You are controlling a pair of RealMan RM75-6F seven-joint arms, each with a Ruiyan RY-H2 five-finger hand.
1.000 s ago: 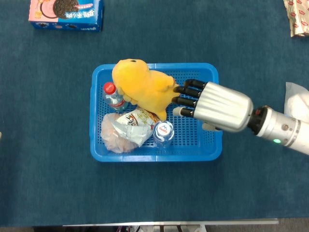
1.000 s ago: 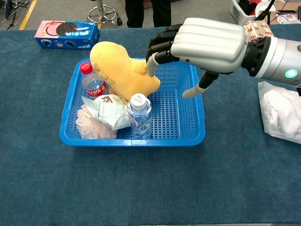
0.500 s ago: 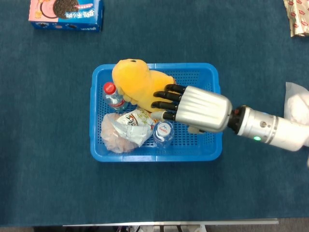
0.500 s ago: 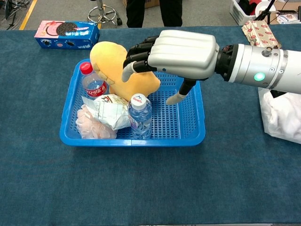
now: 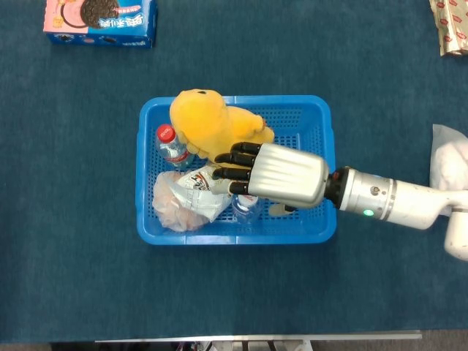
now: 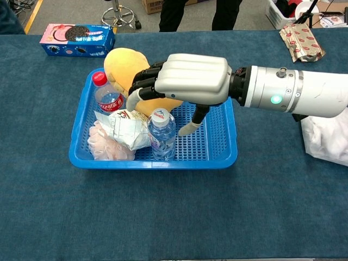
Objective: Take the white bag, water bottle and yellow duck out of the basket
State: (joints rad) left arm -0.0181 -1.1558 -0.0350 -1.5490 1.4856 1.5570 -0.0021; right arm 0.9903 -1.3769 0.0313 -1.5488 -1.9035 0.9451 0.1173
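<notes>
The blue basket [image 6: 223,157] sits mid-table. The right hand [image 6: 185,87] hovers over it, fingers spread and holding nothing. The yellow duck [image 5: 212,128] leans at the basket's far left, partly under the fingers. A white bag [image 6: 326,133] lies on the cloth at right. The water bottle [image 6: 161,136] stands upright near the front wall, beside a crumpled snack packet [image 6: 125,128]. A cookie box [image 6: 76,39] lies far left.

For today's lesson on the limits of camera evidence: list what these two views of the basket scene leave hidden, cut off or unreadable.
- Left hand: in neither view.
- White-capped bottle: in the head view the right hand covers part of its top.
- Yellow duck: its lower body is hidden by the hand in the chest view.
- White bag on the table: cut by the right edge.
- Snack packet: print too small to read.
</notes>
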